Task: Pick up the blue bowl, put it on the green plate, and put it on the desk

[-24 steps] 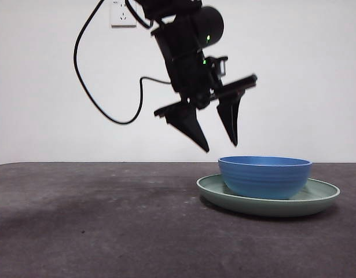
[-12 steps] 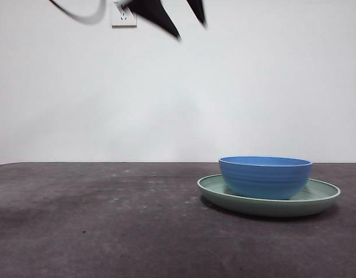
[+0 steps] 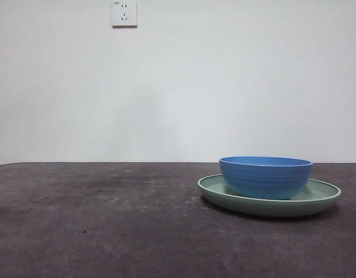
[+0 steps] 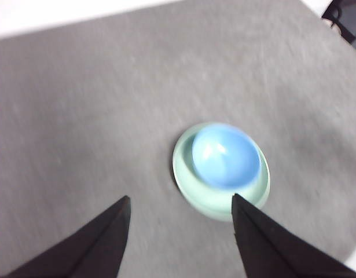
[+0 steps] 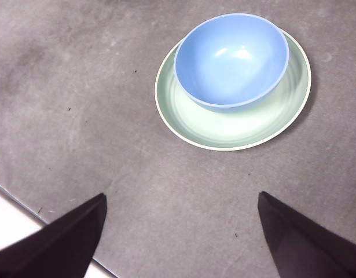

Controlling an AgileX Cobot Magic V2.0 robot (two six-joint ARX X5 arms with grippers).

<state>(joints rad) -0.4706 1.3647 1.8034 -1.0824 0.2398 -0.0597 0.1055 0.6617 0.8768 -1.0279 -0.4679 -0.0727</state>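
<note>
A plain white wall (image 3: 224,87) closes the scene behind the work surface. A white wall socket (image 3: 124,13) is mounted high on it. Lighting is even and diffuse, without hard shadows. No gripper appears in the front view for positional reference.

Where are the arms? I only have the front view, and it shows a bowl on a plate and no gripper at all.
Observer: Both are raised above the desk. The left gripper looks down on the bowl from high up, open and holding nothing.
Operator: And the right one?
Observer: The right gripper is also open and empty, with the plate ahead of it on the desk.
Operator: Is the bowl centred on the plate?
Observer: No. In the right wrist view it sits toward one side, leaving a wide crescent of bare plate on the side nearer that gripper.
</note>
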